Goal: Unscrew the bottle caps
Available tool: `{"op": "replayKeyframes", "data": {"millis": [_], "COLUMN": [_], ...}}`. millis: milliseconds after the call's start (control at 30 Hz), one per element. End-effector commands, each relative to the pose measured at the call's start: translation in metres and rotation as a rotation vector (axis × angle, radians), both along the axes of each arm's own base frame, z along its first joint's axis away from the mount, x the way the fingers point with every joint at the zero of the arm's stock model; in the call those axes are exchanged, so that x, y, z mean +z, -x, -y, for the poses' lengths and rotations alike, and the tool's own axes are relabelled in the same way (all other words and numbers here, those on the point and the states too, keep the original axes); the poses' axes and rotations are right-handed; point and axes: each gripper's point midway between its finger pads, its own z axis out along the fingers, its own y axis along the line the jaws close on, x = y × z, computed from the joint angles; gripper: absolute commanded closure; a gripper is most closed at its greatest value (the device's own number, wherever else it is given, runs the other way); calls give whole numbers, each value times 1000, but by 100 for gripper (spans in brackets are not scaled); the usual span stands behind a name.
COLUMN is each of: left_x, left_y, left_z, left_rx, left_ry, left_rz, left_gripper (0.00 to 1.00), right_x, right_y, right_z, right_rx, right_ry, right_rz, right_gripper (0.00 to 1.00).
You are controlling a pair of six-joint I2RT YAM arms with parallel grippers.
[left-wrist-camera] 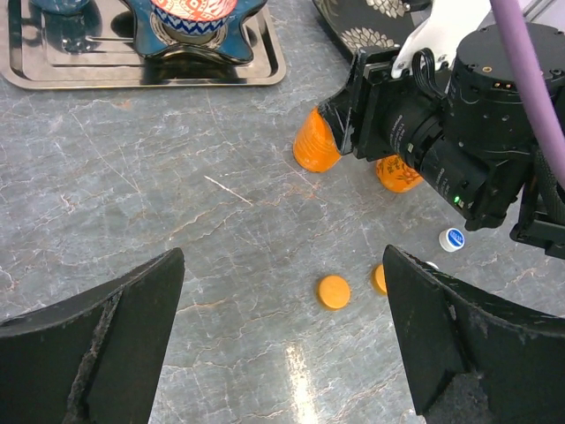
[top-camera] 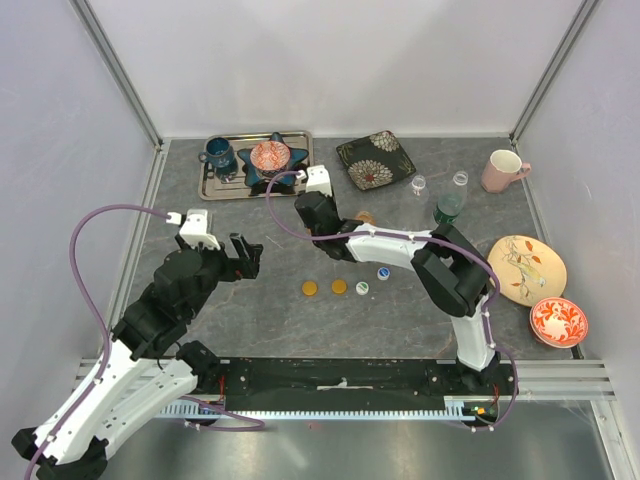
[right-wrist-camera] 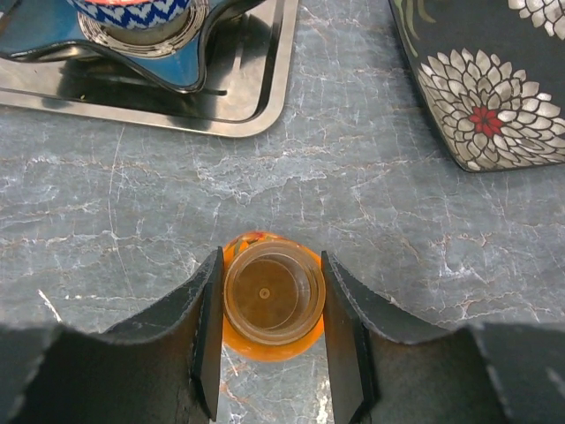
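Four loose caps (top-camera: 339, 286) near right hand (right-wrist-camera: 269, 269), clamped on orange bottle (right-wrist-camera: 269, 305); left hand (left-wrist-camera: 282, 256) wide apart.

Steel tray (top-camera: 225, 187) holds a blue mug (top-camera: 219, 157) and, apparently, a patterned bowl (top-camera: 270, 155).

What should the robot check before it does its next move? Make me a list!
1. Is the right gripper closed on both sides of the orange bottle? ok.
2. Is that bottle's cap off and its mouth open? ok.
3. Is the left gripper open and holding nothing? ok.
4. Do the orange caps, green-and-white cap and blue-and-white cap lie loose on the table? ok.
5. Is the green bottle uncapped? cannot tell.
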Motion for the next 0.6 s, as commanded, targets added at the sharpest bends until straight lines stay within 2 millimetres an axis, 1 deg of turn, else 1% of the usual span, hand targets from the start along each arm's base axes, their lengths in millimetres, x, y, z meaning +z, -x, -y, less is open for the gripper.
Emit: {"op": "replayKeyframes", "data": {"millis": [0,67,100,167,200,267,300,333,367,400,433,467,500,533,567], "left_x": [7,8,8,7,7,7,7,7,8,8,9,9,10,10,10], "left_y": [-4,-6,-6,-7,-7,-8,-8,-8,-8,-8,-8,-8,-8,-8,-8], "left_z": [2,3,4,5,5,5,6,5,5,5,5,4,4,5,4], "left_rx": [-12,-13,-18,-21,-19,-18,-18,-15,-13,-13,-11,-10,-10,-10,-9], "left_ry": [-21,-18,-17,-22,-22,-21,-22,-22,-22,-22,-20,-21,-19,-20,-20], "left_rz": [35,38,37,32,30,30,29,29,31,31,32,31,33,32,31], "left_gripper": [1,1,0,1,1,1,1,1,1,1,1,1,1,1,1], "right_x": [17,18,16,23,24,38,44,60,71,86,109,122,141,170,188], "right_y": [-11,-9,-7,-6,-4,-3,-2,-1,-1,-1,2,3,5,10,14], "right_z": [0,-1,0,1,0,1,1,0,-1,-2,-2,-1,0,7,12], "right_rx": [-41,-27,-23,-22,-18,-21,-17,-11,-4,-1,14,21,27,27,22], "right_ry": [-57,-65,-62,-82,-85,-111,-121,-149,-163,-184,-215,-231,-247,-284,-302], "right_rz": [23,13,5,9,5,18,22,40,50,65,88,101,115,146,164], "right_gripper": [88,74,56,39,26,18,11,7,3,2,2,2,2,2,2]}}
